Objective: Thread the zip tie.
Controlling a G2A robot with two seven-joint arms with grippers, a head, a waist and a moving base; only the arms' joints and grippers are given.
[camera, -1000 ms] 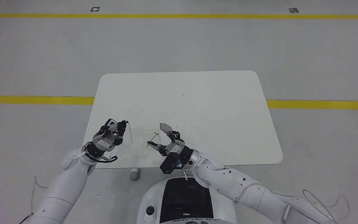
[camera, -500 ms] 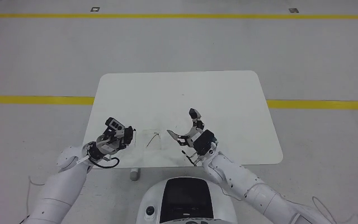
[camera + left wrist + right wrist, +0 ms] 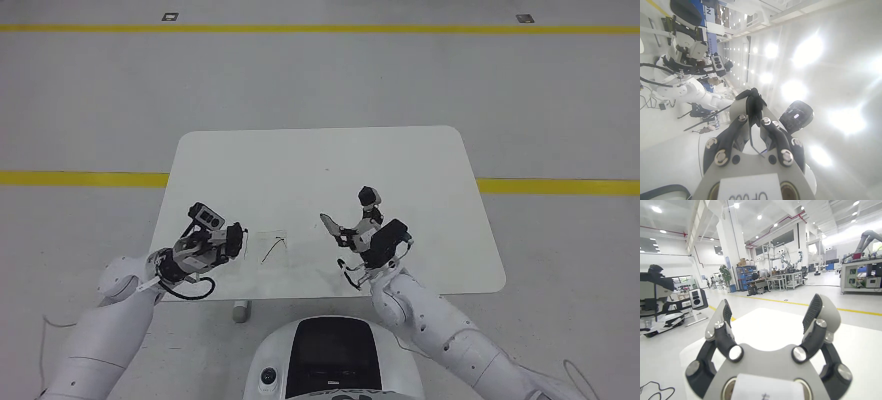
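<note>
Gripped end of zip tie (image 3: 751,132) buried between pinched fingertips of left gripper (image 3: 753,100) in left wrist view. Too thin from above to trace. Impossible to tell whether looped or threaded.

From overhead I'm looking straight down on the table (image 3: 400,170) and both arms. The left wrist camera is pointing up at ceiling lights (image 3: 806,51), sitting close behind the left gripper (image 3: 753,94). The right wrist camera is facing level across that same tabletop.
</note>
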